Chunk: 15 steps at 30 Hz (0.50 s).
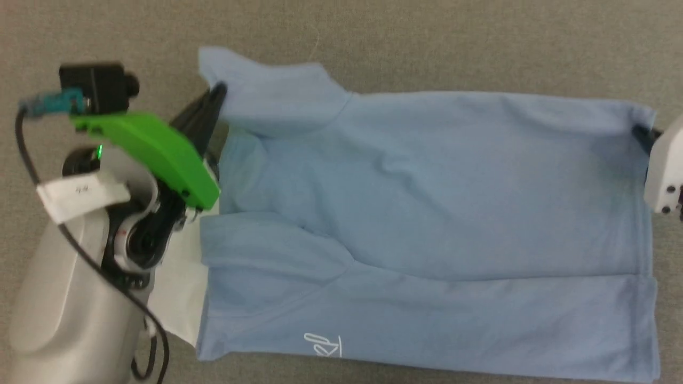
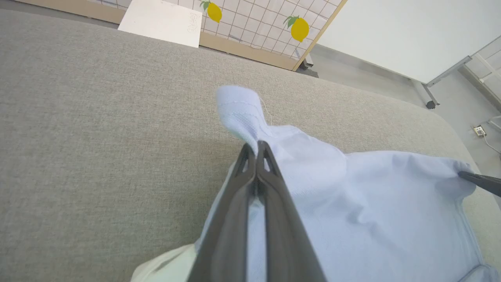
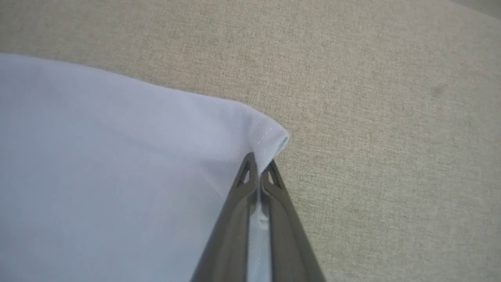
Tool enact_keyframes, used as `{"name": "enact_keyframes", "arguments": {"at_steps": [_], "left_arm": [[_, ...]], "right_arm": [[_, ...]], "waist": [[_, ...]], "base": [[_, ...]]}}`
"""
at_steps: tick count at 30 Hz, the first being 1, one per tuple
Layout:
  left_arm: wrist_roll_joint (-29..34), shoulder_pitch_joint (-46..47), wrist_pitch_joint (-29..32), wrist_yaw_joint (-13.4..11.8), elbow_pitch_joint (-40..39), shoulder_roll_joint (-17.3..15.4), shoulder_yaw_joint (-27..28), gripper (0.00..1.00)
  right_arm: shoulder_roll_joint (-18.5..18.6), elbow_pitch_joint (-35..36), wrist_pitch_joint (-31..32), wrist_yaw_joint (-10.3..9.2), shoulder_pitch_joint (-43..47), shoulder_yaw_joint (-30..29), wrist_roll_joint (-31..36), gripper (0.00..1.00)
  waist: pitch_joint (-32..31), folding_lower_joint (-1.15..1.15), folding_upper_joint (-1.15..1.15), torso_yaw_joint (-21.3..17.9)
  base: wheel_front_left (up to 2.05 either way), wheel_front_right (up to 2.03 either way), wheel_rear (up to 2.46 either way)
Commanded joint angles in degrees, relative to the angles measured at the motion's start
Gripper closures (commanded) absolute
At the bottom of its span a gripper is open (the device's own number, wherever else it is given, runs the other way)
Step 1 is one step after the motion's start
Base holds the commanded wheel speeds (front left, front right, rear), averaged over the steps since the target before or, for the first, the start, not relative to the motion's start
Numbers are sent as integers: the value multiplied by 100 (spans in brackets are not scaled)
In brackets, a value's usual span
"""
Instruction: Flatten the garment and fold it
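Left gripper (image 2: 256, 147) is clamping the garment (image 1: 427, 186) sleeve at 10 o'clock. Right gripper (image 3: 258, 161) is pinching its hem corner at 3 o'clock, above the surface (image 1: 453, 42).

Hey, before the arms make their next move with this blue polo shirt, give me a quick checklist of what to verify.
1. Grip of left end effector on the sleeve: ok, shut on it.
2. Grip of right end effector on the hem corner: ok, shut on it.
3. Edge of polo shirt straight between the grips: ok.
4. Shirt body free of creases: not ok, folds cross the middle.
5. The white collar lying flat: cannot tell, the left arm hides part of it.
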<state>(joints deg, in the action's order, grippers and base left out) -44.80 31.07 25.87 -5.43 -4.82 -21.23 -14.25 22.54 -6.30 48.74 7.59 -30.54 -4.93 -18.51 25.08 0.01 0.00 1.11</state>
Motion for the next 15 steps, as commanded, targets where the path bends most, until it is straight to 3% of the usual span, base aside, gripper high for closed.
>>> {"name": "enact_keyframes", "arguments": {"at_steps": [1, 9, 15], "left_arm": [[-70, -348, -35, -70, -142, -61, 73, 100], [-425, -2042, -197, -498, -807, -73, 491, 100], [-560, -2690, -220, -589, -739, 42, 452, 100]], "right_arm": [[-9, 53, -116, -10, 236, -69, -63, 100], [-192, 7, -399, -10, 1211, -317, -180, 100], [-422, -26, -401, -10, 1850, -547, -178, 100]], "waist": [[-434, -1, 0, -64], [-1129, -1, 0, -20], [-1384, -1, 0, 79]], "base": [[0, 0, 0], [0, 0, 0], [0, 0, 0]]}}
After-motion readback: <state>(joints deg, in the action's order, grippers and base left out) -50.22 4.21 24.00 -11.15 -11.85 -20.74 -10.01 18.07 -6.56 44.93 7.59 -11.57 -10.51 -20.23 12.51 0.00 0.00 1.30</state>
